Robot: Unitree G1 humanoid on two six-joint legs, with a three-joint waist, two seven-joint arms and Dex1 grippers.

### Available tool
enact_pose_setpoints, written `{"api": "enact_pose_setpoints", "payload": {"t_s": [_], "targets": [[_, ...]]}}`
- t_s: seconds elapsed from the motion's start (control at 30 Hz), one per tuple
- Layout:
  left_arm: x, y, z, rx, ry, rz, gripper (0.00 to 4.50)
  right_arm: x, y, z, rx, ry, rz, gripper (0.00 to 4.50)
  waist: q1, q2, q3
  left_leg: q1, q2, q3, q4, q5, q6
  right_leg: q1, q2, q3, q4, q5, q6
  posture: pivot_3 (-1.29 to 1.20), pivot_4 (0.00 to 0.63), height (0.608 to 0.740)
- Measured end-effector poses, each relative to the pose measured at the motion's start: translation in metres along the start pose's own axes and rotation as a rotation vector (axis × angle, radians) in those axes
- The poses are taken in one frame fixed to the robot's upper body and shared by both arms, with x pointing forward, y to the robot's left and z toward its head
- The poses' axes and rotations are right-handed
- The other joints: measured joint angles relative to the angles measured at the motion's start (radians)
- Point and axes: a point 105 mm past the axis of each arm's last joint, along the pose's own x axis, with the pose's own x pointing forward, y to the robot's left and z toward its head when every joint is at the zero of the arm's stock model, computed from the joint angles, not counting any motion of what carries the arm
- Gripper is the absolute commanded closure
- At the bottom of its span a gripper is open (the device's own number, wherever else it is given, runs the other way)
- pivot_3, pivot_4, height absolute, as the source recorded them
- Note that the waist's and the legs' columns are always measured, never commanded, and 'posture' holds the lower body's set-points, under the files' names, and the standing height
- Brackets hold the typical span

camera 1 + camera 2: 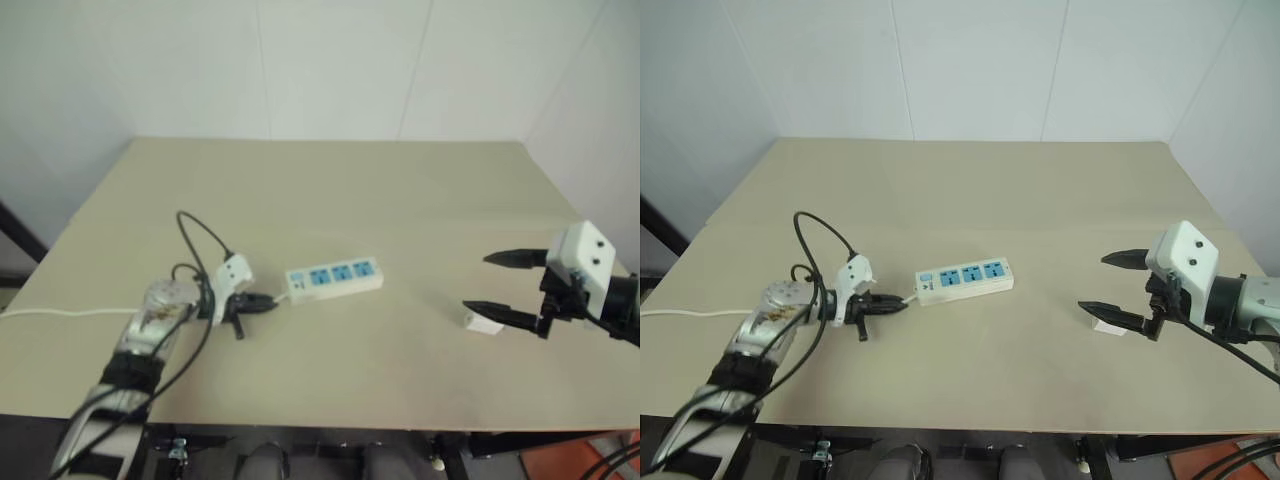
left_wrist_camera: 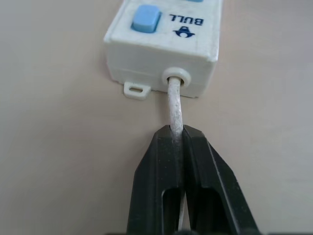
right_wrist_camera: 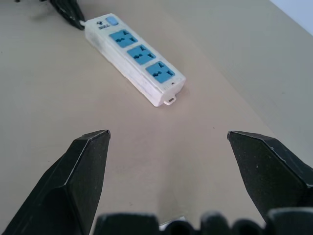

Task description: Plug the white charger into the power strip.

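Your left pincer (image 1: 902,300), left of frame centre, is clamped tight on the thin white cord (image 2: 174,105) just beside the switch end of the power strip (image 1: 964,279), which lies mid-desk (image 1: 970,190). Your right pincer (image 1: 1106,283) hangs wide open and empty at right, the white charger (image 1: 1108,326) lying just beneath it

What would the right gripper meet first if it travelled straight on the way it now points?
Probably the bare table, since the open right gripper tilts slightly downward. Beyond that, the power strip lies in its line; depth is hard to judge.
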Motion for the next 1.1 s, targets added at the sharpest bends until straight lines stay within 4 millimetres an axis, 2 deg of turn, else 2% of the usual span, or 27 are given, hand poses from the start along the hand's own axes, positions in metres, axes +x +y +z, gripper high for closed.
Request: {"api": "enact_pose_setpoints", "payload": {"t_s": [0.07, 0.2, 0.33, 0.43, 0.53, 0.63, 0.73, 0.9, 1.1], "targets": [[0.002, -0.01, 0.003, -0.047, 0.021, 0.052, 4.48, 0.0, 0.001, 0.0, 0.001, -0.003, 0.002, 0.0, 0.002, 0.0, 0.0, 0.0, 0.0, 0.0, 0.0, 0.0, 0.0, 0.0, 0.0, 0.0, 0.0, 0.0, 0.0, 0.0, 0.15, 0.74], [0.001, -0.019, 0.004, -0.079, 0.036, 0.125, 3.31, 0.001, 0.003, -0.001, 0.017, -0.009, 0.006, 0.0, -0.003, 0.0, 0.0, 0.002, 0.0, 0.0, 0.0, 0.0, 0.0, 0.001, 0.0, 0.0, 0.0, 0.0, 0.001, 0.0, 0.15, 0.74], [-0.009, -0.031, 0.003, -0.081, 0.04, 0.088, 1.96, 0.001, 0.002, -0.001, 0.017, -0.013, -0.001, 0.0, -0.012, 0.0, 0.0, 0.002, 0.001, 0.001, -0.001, 0.0, 0.0, 0.0, 0.001, 0.001, -0.001, 0.0, 0.0, 0.0, 0.15, 0.74], [-0.022, -0.042, 0.0, -0.092, 0.044, 0.004, 0.99, 0.002, 0.004, -0.001, 0.022, -0.016, 0.004, 0.0, -0.018, -0.001, 0.001, 0.001, 0.002, 0.001, -0.002, 0.0, 0.0, -0.001, 0.001, 0.001, -0.001, 0.0, 0.0, 0.0, 0.15, 0.74], [-0.043, -0.039, 0.015, -0.074, -0.026, -0.036, 0.02, 0.002, 0.005, -0.002, 0.027, -0.013, 0.006, 0.0, -0.016, -0.003, 0.002, 0.001, 0.002, 0.001, -0.002, 0.0, 0.0, -0.001, 0.001, 0.0, -0.001, 0.0, -0.001, 0.0, 0.15, 0.74], [-0.057, -0.028, 0.046, 0.027, -0.145, -0.029, 0.02, 0.003, 0.006, -0.001, 0.03, -0.023, 0.006, 0.0, -0.006, -0.003, 0.002, 0.001, 0.002, 0.001, -0.001, 0.0, 0.0, -0.001, 0.001, 0.0, -0.003, -0.001, 0.0, 0.0, 0.15, 0.74], [-0.05, -0.015, 0.066, 0.147, -0.27, 0.002, 0.02, 0.004, 0.005, 0.0, 0.028, -0.031, -0.01, 0.0, 0.001, -0.003, 0.002, 0.0, 0.001, 0.001, -0.001, 0.0, 0.0, 0.0, 0.001, 0.0, -0.004, 0.0, -0.001, 0.0, 0.15, 0.74], [-0.016, -0.017, 0.058, 0.249, -0.348, -0.119, 0.02, 0.004, 0.003, 0.002, 0.028, -0.035, -0.023, 0.0, -0.003, -0.004, 0.002, -0.003, 0.001, 0.001, -0.002, 0.0, 0.0, -0.003, 0.001, 0.0, -0.005, 0.0, -0.002, 0.0, 0.15, 0.74], [0.021, -0.009, 0.045, 0.305, -0.339, -0.21, 0.02, 0.005, 0.006, 0.008, 0.023, -0.053, -0.014, 0.0, -0.005, -0.005, 0.003, -0.004, 0.001, 0.001, -0.001, 0.0, 0.0, -0.003, 0.001, 0.0, -0.004, 0.001, -0.001, 0.0, 0.15, 0.74]]}}
